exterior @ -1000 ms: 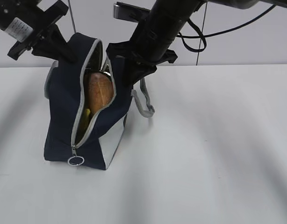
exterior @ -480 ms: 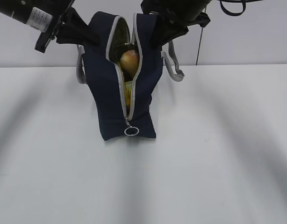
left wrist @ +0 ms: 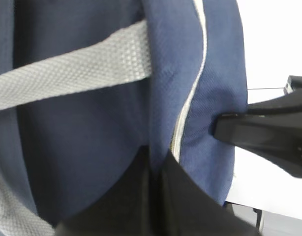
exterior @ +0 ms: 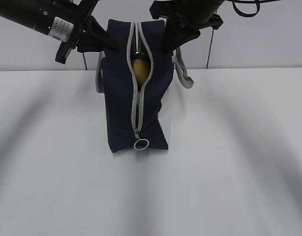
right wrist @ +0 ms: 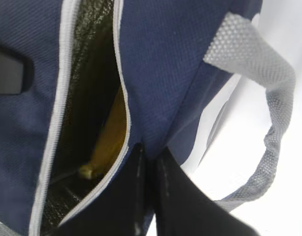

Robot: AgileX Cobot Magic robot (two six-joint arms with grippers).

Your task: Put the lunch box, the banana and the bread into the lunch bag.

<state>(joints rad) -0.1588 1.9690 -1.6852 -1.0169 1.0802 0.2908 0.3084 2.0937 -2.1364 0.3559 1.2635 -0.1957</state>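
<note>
The dark navy lunch bag (exterior: 121,98) stands upright in mid-table, its grey zipper partly open down the front with the ring pull (exterior: 141,144) near the bottom. The golden bread (exterior: 140,68) shows in the narrow opening. My left gripper (exterior: 105,43) is shut on the bag's top left edge, pinching fabric beside the zipper (left wrist: 156,164). My right gripper (exterior: 168,42) is shut on the top right edge (right wrist: 150,158). The yellow banana (right wrist: 110,140) lies inside the bag in the right wrist view. The lunch box is hidden.
A grey webbing handle (exterior: 183,73) hangs off the bag's right side, and another (left wrist: 72,73) crosses the left wrist view. The white table (exterior: 229,162) lies all around the bag. A grey wall stands behind.
Both grippers have pulled the bag from a lean to the right up to standing and a little to the right. Its opening has narrowed, and less of the bread shows.
</note>
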